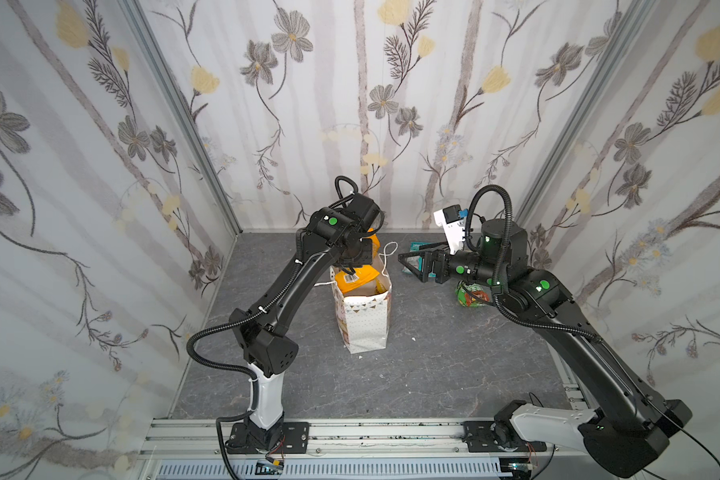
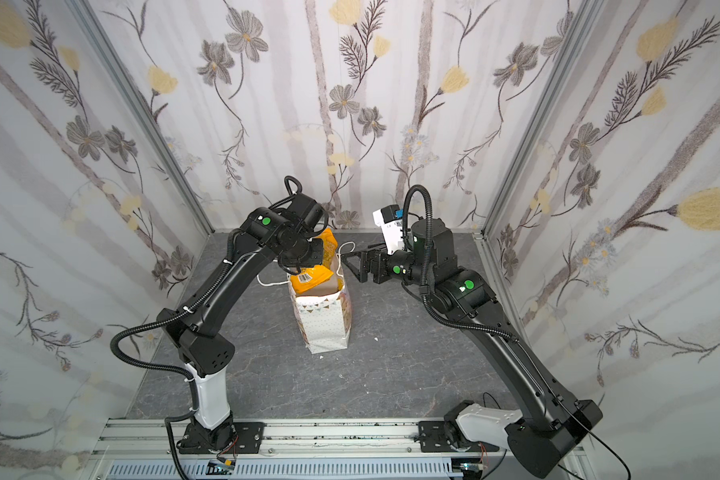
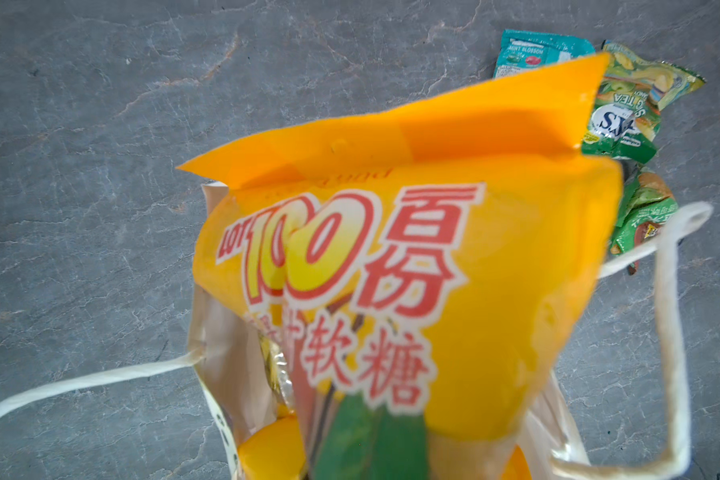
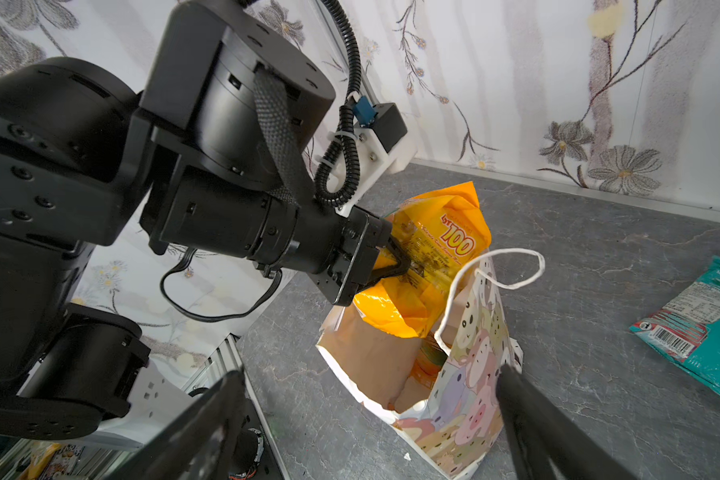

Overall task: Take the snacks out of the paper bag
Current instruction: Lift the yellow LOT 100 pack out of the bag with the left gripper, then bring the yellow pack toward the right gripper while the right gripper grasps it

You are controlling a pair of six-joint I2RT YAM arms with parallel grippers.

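Orange-yellow and crinkly, the big snack packet [image 3: 433, 249] sticks half out of the top of the paper bag [image 1: 366, 324]. The left gripper [image 4: 398, 262] pinches it tight on its side. The foil looks light, soft and slippery, so I think it will bend and could slide; the flat sealed edge looks like the best place to hold. The bag stands in the middle of the grey table [image 1: 433, 365]. It looks light too, and might lift or tip along with the packet. To its right the right gripper [image 1: 408, 264] waits with its jaws wide and nothing in them. Further right, a teal packet [image 4: 703, 324] and two green packets [image 3: 624, 112] lie on the table. Deep in the bag I see only bits of yellow and orange, so I cannot tell how many snacks are left. In a top view the right arm hides part of the green ones.
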